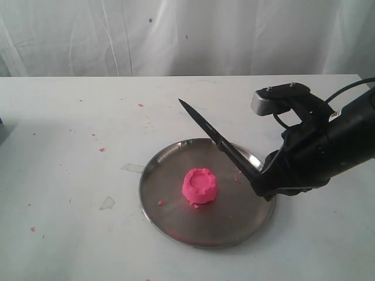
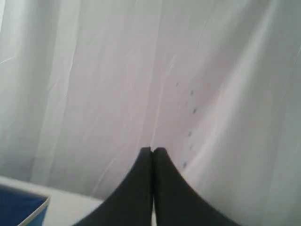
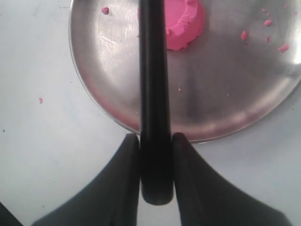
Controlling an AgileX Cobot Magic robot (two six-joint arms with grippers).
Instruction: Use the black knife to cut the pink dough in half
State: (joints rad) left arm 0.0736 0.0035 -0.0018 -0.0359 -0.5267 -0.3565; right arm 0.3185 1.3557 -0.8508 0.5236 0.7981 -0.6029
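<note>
Now the right pincer (image 3: pixel 155 141) is gripping the black knife (image 1: pixel 217 137) by its handle at the steel plate's (image 1: pixel 176 228) rim, blade slanting upward above the plate. The pink dough (image 1: pixel 200 186) is sitting uncut at the plate's centre, just beside the blade's line.

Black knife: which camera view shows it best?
The exterior view: the black knife shows from pointed tip to handle, held in the right gripper. The right wrist view shows only part of it, clamped between the fingers. The left wrist view shows none of it.
</note>
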